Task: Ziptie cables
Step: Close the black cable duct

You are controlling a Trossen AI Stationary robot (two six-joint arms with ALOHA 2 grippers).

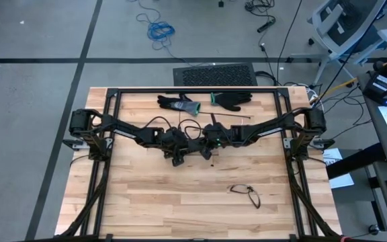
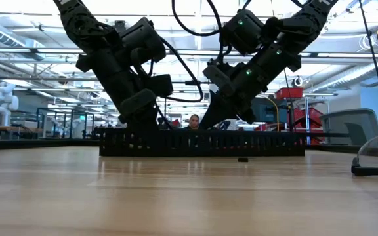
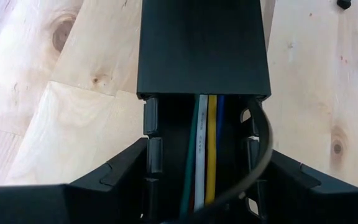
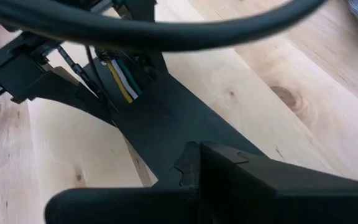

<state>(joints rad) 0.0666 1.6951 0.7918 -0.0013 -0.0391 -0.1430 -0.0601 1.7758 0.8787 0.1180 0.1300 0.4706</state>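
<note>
Cables point(image 3: 205, 149) inside black duct point(image 3: 204, 46), left tool point(image 3: 201, 186) astride duct, gripping it, right tool closed

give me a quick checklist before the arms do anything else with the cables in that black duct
1. Cables lie inside the duct: ok.
2. Left gripper straddles the duct's open part: ok.
3. Right gripper at the duct, jaws shut: ok.
4. Zip tie around the cables: cannot tell.
5. Gloves lie at the table's far edge, away from both arms: ok.
6. Glasses lie apart on the near table: ok.
</note>
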